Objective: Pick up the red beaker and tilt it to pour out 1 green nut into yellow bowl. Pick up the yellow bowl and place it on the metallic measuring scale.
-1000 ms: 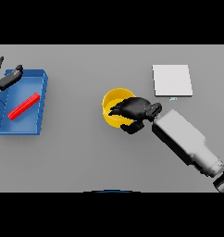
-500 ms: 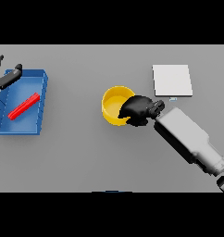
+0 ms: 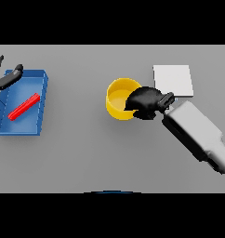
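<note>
Head view showed one round yellow bowl (image 3: pixel 118 98), one flat metallic square scale (image 3: pixel 173 79) and one blue tray (image 3: pixel 39 104) holding one red beaker (image 3: pixel 24 106). Right hand (image 3: pixel 144 101) curled round the bowl's rim beside the scale; left hand (image 3: pixel 6 77) spread over the tray's far corner.

Yellow bowl (image 3: pixel 118 98): round, upright, positioned mid-table just left of the metallic measuring scale (image 3: pixel 173 80), a flat pale square plate. Red beaker (image 3: pixel 24 106): lies on its side, diagonal, far left.
</note>
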Controlling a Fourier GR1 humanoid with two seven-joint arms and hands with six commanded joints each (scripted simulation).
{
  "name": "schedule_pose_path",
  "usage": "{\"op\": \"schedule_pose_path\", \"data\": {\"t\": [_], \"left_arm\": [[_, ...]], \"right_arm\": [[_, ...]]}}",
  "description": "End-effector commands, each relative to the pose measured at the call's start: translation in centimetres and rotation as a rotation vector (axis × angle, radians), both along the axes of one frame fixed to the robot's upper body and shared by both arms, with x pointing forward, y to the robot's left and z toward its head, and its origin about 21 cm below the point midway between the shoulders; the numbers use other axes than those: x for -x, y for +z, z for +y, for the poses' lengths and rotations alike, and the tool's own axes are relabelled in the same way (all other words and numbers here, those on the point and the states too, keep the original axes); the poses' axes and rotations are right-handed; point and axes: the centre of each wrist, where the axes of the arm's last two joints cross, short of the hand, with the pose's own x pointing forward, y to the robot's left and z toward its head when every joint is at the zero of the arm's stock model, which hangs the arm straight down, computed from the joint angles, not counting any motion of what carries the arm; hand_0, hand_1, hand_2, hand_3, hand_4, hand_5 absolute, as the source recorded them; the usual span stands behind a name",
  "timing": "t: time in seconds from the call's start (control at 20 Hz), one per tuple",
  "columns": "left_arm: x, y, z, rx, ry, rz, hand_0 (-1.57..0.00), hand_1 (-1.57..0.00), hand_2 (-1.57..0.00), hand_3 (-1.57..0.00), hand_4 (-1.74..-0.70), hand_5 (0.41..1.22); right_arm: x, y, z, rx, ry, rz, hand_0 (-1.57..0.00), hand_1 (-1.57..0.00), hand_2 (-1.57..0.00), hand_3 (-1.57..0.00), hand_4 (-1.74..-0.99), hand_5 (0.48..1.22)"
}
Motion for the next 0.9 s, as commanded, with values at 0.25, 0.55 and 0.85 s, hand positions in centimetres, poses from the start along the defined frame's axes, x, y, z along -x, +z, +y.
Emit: {"op": "schedule_pose_path", "data": {"t": [0.25, 0.55, 0.85], "left_arm": [[-0.1, 0.0, -0.2, 0.025, -0.008, -0.005, 0.0, 0.0, 0.0, 0.0, -0.8, 0.704], [0.2, 0.6, 0.1, 0.058, 0.014, 0.0, 0.0, 0.0, 0.0, 0.0, -0.83, 0.728], [0.2, 0.8, -0.6, 0.053, 0.028, 0.024, 0.0, 0.0, 0.0, 0.0, -0.85, 0.754]], "right_arm": [[0.3, 1.8, -1.7, 0.006, -0.057, -0.067, -1.57, -1.57, -1.51, -1.18, -1.739, 1.219], [-1.9, 3.8, -4.8, -0.021, -0.167, -0.151, -1.55, -1.57, -1.52, -1.17, -1.741, 1.22], [-4.5, 3.7, -8.3, -0.016, -0.295, -0.226, -1.57, -1.57, -1.55, -1.16, -1.741, 1.221]]}}
